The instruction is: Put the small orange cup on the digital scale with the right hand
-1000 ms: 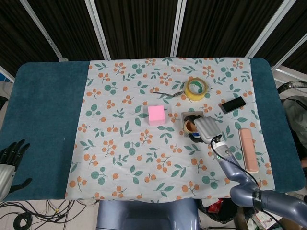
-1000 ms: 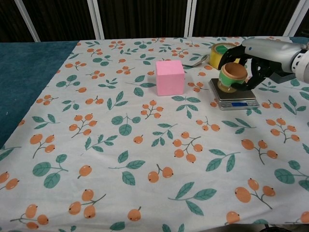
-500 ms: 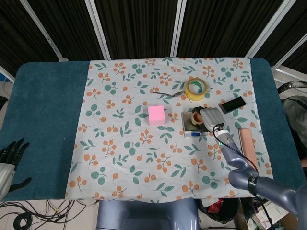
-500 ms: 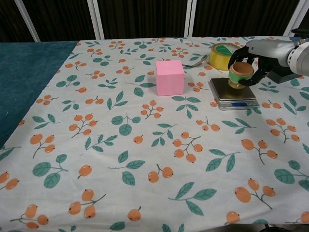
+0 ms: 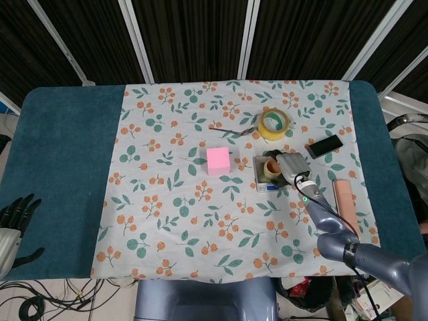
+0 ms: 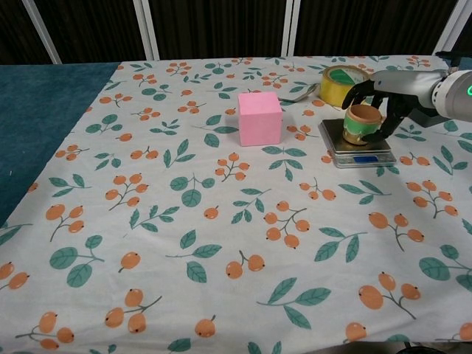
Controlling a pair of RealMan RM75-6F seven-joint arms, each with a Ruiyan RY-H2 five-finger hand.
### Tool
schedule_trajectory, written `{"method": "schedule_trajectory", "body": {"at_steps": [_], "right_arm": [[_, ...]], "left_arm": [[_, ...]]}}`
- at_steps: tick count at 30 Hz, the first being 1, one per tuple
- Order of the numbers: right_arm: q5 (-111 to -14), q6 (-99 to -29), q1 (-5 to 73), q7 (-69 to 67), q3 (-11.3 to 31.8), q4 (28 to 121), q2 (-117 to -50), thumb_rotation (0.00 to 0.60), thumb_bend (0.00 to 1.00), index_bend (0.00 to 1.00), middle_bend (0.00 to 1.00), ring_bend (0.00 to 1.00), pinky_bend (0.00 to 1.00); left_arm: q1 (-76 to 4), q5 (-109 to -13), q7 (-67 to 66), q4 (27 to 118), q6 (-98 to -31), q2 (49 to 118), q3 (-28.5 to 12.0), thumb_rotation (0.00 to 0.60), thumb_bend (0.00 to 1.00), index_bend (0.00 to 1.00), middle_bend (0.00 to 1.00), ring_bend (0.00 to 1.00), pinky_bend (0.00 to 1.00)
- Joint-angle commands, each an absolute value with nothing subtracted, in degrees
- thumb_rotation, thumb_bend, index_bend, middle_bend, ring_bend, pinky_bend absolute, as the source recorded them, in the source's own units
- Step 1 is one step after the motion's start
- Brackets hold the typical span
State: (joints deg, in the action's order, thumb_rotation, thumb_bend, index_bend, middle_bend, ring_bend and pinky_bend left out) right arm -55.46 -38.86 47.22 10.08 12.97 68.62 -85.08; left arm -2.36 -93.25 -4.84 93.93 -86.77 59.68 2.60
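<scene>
The small orange cup (image 6: 361, 124) with its green band stands on the plate of the digital scale (image 6: 346, 147), which lies right of the middle of the cloth. My right hand (image 6: 383, 99) reaches in from the right. Its fingers (image 6: 359, 91) arch over the cup's far side and the thumb lies against its right side, but it no longer holds the cup. From the head view the cup (image 5: 271, 168) shows just left of the right hand (image 5: 292, 166) on the scale (image 5: 261, 182). My left hand (image 5: 10, 224) rests open at the table's near left corner.
A pink cube (image 6: 259, 118) stands left of the scale. Behind the scale lie a yellow tape roll (image 6: 341, 77) and a thin metal tool (image 5: 231, 130). To its right are a black phone (image 5: 325, 146) and a pale pink bar (image 5: 346, 208).
The right hand has carried the cup over the scale and lowered it onto the plate. More of the cup now shows beside the hand. The left hand has not moved.
</scene>
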Motion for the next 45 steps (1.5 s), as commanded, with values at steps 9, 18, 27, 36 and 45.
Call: {"method": "schedule_trajectory", "body": {"at_steps": [9, 18, 27, 36, 45], "right_arm": [[-53.5, -41.2, 47.2, 9.8, 14.0, 72.4, -83.4, 0.6, 0.12, 0.07, 0.02, 0.2, 0.3], [-63.6, -56.7, 37.6, 7.8, 11.9, 87.0, -70.8, 0.6, 0.12, 0.05, 0.02, 0.19, 0.28], [-74.9, -74.9, 22.1, 5.4, 5.0, 103.7, -58.4, 0.6, 0.12, 0.05, 0.02, 0.19, 0.28], [-81.5, -89.7, 9.6, 13.9, -2.3, 101.2, -65.4, 0.6, 0.12, 0.04, 0.02, 0.17, 0.24], [-85.5, -93.2, 5.4, 16.2, -3.9, 94.9, -71.3, 0.6, 0.12, 0.04, 0.02, 0.16, 0.24]], "left_arm": [[-2.4, -93.1, -4.9, 94.1, -86.8, 59.6, 2.5, 0.6, 0.14, 0.04, 0.0, 0.0, 0.15], [-2.2, -93.4, -4.7, 93.9, -87.2, 59.7, 2.6, 0.6, 0.14, 0.04, 0.0, 0.0, 0.15], [-2.2, -94.0, -6.1, 94.2, -87.4, 60.2, 2.7, 0.6, 0.14, 0.03, 0.0, 0.0, 0.15], [-1.9, -95.1, -5.8, 93.5, -88.8, 60.6, 2.7, 0.6, 0.14, 0.01, 0.0, 0.0, 0.15], [-1.9, -95.6, -4.5, 92.8, -89.7, 60.8, 2.3, 0.6, 0.14, 0.0, 0.0, 0.0, 0.14]]}}
